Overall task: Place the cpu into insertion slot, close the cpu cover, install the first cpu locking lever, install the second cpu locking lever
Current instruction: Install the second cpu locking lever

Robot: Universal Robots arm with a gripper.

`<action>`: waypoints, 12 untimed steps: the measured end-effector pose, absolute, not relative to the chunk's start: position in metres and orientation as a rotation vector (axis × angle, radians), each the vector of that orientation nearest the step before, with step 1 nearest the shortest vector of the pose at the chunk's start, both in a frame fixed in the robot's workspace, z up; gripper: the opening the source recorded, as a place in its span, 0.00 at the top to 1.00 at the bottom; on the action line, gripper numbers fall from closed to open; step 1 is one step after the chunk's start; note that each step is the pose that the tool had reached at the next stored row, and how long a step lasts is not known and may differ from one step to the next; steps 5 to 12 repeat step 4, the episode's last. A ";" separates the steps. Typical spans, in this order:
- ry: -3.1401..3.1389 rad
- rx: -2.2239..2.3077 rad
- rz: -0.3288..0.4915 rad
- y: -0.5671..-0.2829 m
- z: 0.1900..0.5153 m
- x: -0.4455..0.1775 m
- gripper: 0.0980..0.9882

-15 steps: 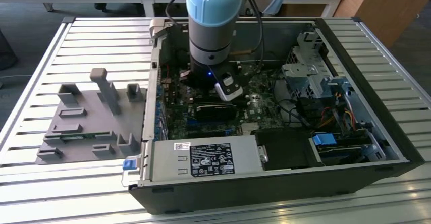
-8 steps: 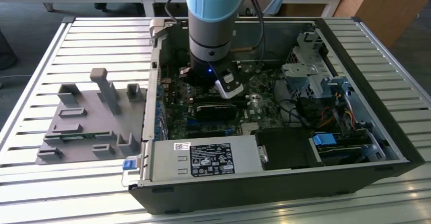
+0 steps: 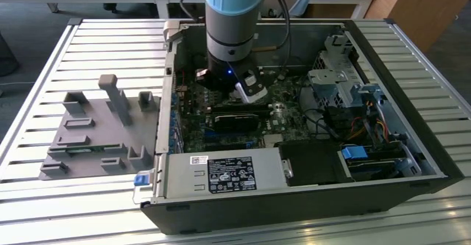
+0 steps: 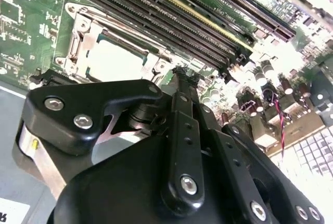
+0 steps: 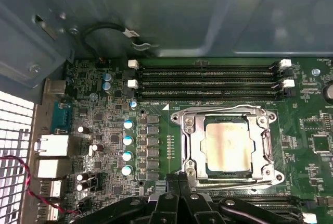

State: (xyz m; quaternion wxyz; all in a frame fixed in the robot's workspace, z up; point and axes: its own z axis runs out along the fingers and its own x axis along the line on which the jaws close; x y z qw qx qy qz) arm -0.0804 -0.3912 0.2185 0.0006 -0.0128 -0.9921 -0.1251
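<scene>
The cpu [image 5: 228,148] already lies flat in the insertion slot [image 5: 229,174] on the green board [image 5: 302,151]. Its dull silver face shows through the window of the cpu cover [image 5: 193,146], which is folded down around it in both wrist views. That suggests the seating and the cover are done and the work has reached the locking levers. Whether either lever is latched cannot be told from these pictures. The gripper [image 5: 179,179] hangs just beside the socket's edge, close to one set of long memory slots [image 5: 208,81]. Its fingertips [image 4: 182,74] look drawn together with nothing visible between them. A closed tip held low at the socket's rim would suit pushing on a thin wire lever rather than picking anything up, since a narrow point can get in beside the frame without touching the chip. In the exterior view the arm comes straight down into the open computer case [image 3: 412,162], with the gripper [image 3: 250,93] at about ten o'clock from the case's middle. That steep approach probably keeps the arm clear of the case walls and the drive cage. The case lies on its side on the slatted counter [image 3: 44,212] so the board faces up. A grey holding fixture [image 3: 96,134] sits at nine o'clock of the case, well apart from the socket.
</scene>
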 end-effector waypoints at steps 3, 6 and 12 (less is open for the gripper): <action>-3.116 -0.040 -0.393 -0.391 0.220 -0.080 0.99; -3.116 -0.040 -0.393 -0.391 0.220 -0.080 0.99; -3.116 -0.040 -0.393 -0.391 0.220 -0.080 0.99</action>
